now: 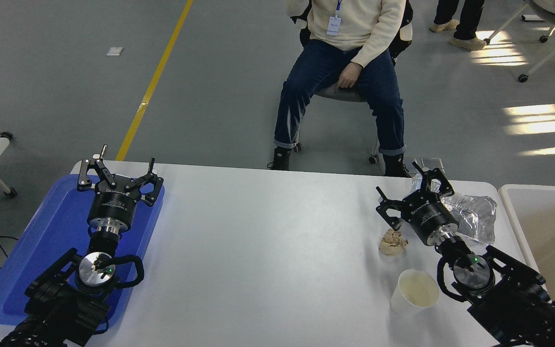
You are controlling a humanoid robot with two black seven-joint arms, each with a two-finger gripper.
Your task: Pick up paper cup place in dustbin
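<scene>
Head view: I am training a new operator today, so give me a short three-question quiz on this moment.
1. True or false: the paper cup stands upright on the white table, held by no pincer.
2. What lies between the cup and the right pincer?
A. a crumpled tan paper wad
B. a spoon
C. a lid
3. Fill in: the left pincer hangs open over the ____ tray.

Key
1. True; the right pincer is open, beyond the cup.
2. A, the paper wad. The dustbin waits at the table's right edge.
3. Blue.
</scene>
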